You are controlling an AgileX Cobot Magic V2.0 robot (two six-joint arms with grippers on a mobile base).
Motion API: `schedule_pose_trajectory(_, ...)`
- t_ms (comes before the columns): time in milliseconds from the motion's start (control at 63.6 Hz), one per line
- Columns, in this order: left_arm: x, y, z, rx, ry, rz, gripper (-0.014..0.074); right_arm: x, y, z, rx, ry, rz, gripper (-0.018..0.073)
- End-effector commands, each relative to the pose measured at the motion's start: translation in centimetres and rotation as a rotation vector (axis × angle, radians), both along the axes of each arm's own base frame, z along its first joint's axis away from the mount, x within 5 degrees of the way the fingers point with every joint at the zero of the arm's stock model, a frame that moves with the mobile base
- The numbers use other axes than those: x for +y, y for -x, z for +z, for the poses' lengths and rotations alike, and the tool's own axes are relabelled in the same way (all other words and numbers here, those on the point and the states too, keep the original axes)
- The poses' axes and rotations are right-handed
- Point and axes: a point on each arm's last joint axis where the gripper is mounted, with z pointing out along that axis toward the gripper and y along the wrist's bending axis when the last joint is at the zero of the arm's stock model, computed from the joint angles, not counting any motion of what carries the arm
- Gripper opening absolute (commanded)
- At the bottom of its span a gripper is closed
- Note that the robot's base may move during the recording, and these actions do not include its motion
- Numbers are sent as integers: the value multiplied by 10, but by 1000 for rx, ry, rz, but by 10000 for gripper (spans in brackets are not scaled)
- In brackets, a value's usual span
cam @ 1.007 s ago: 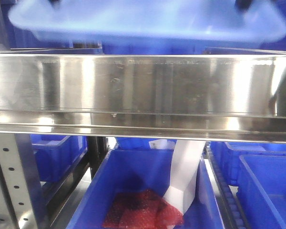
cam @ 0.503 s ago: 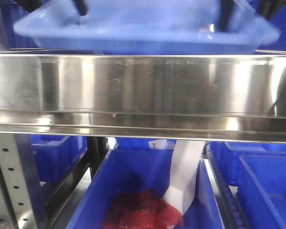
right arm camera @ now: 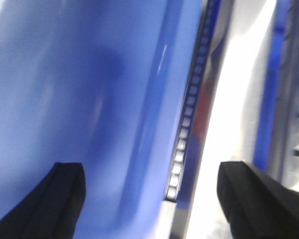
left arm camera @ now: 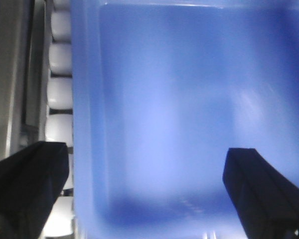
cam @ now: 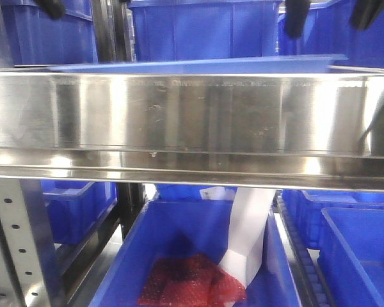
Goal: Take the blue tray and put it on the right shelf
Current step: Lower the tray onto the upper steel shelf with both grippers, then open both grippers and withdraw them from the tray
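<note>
The blue tray (cam: 198,64) lies flat on the right shelf (cam: 192,115); only its rim shows above the shiny steel front lip. My left gripper (cam: 86,5) and right gripper (cam: 329,13) hang above it at the top edge, both open and holding nothing. In the left wrist view the blue tray (left arm camera: 179,109) fills the frame below the open left gripper (left arm camera: 147,189), whose fingers straddle the tray's left wall without touching it. In the right wrist view the open right gripper (right arm camera: 149,199) spans the blue tray's (right arm camera: 79,99) right wall and the shelf's roller track (right arm camera: 187,129).
Deep, darker blue bins (cam: 205,32) stand on the shelf behind the tray. Below the shelf a blue bin (cam: 147,249) holds a red mesh bag (cam: 192,284) and a white paper strip (cam: 249,236). A perforated upright (cam: 13,243) is at lower left. White rollers (left arm camera: 60,94) run beside the tray.
The tray came down from above the steel lip and now rests on the shelf. Both grippers let go of it and rose to the top edge.
</note>
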Motion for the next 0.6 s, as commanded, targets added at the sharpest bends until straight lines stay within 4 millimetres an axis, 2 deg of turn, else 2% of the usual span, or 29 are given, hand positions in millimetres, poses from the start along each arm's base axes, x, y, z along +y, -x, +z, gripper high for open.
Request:
schedule_pose_trajectory(0, 7, 30, 55, -160, 49, -34, 521, -11, 22, 49, -185, -28, 10, 578)
schedule_pose_trajectory(110, 10, 58, 81, -252, 21, -79, 449, -19, 43, 71, -245, -51, 8, 424)
schedule_pose_trajectory(220, 11, 91, 97, -326, -24, -139, 297, -28, 67, 90, -282, -66, 1, 204)
schedule_pose_trajectory(315, 13, 121, 101, -380, -53, -186, 108, -38, 90, 103, -317, -76, -1, 64)
schedule_pose_trajectory(409, 23, 147, 95, -437, -59, -217, -53, -47, 113, 105, -366, -77, 18, 57)
schedule_pose_trajectory(503, 38, 171, 78, -502, -22, -232, -40, -57, 141, 97, -419, -63, 57, 57)
schedule_pose_trajectory(582, 54, 192, 59, -561, 7, -239, -40, -63, 160, 76, -450, -54, 86, 57)
